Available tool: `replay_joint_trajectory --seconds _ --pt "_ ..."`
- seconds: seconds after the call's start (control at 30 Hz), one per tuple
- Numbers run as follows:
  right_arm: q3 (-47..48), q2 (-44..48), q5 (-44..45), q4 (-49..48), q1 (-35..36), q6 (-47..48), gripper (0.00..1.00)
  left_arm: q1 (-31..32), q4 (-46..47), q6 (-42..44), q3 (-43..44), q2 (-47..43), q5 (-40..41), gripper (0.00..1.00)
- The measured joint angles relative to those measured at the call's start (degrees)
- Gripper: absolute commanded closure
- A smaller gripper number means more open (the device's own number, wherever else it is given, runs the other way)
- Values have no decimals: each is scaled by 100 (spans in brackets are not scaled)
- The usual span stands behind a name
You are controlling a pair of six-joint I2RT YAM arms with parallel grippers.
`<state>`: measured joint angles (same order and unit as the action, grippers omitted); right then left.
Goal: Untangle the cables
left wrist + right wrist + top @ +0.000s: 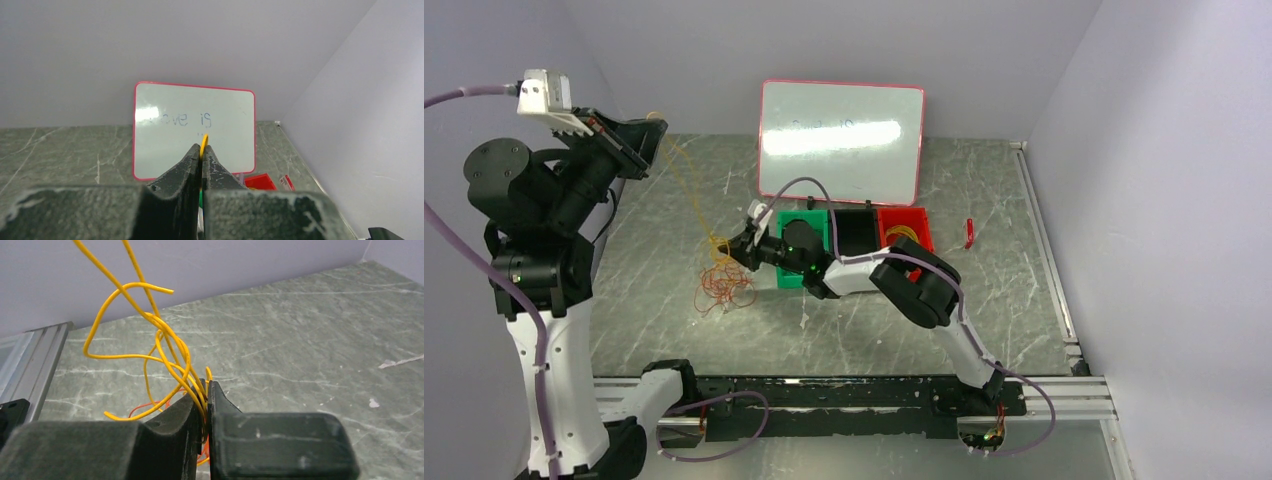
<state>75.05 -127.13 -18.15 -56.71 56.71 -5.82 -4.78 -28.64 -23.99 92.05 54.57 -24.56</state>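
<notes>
Grey table [654, 330] stretches open before the orange-red cables [724, 287]. Beside them the right claw [206, 385] clamps the yellow cable [120, 295]; the left claw [202, 149] pinches it high near the left wall [474, 50].

Three bins [854, 235] (green, black, red), one whiteboard [841, 140]

- The whiteboard [841, 140] stands at 12 o'clock on the table [674, 330].
- A row of three bins [856, 235] sits just before it.
- The cables [724, 285] lie at 9 o'clock of the bins, with the right gripper [742, 245] between them.
- One strand [686, 185] runs up to the left gripper [656, 125] at 10 o'clock.
</notes>
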Motion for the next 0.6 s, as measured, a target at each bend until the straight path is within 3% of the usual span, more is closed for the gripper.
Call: replay_joint_trajectory --seconds 0.3,0.6 --pt "-330 7 151 -343 179 -105 88 0 -367 0 778 603 57 93" --pt "-953 -24 284 144 269 -109 71 0 282 -46 1399 723 59 93"
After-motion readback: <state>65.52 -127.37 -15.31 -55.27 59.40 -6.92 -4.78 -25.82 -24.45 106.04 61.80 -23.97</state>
